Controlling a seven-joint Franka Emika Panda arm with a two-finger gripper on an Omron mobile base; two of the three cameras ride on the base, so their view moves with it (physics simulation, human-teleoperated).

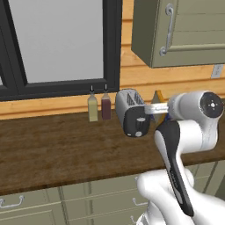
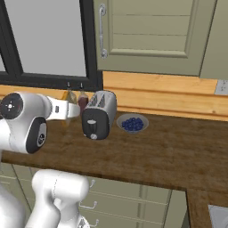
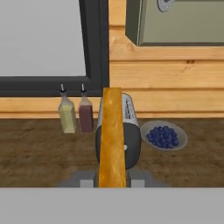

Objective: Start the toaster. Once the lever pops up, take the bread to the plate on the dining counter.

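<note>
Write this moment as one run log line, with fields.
stage: carrying bread | gripper: shut on bread, edge-on | toaster: on worktop, slots empty | nearby: two bottles, blueberry bowl

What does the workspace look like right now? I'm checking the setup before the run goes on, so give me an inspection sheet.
Surface: dark wood worktop, drawers below.
Job's things: toaster upright by the window; bread edge-on between the gripper's fingers, in front of the toaster.
Clutter: two condiment bottles left of the toaster; bowl of blueberries on its other side.
Gripper: gripper shut on the bread.
Cables: nothing seen.
Surroundings: window, wall cabinet, wall outlet.
</note>
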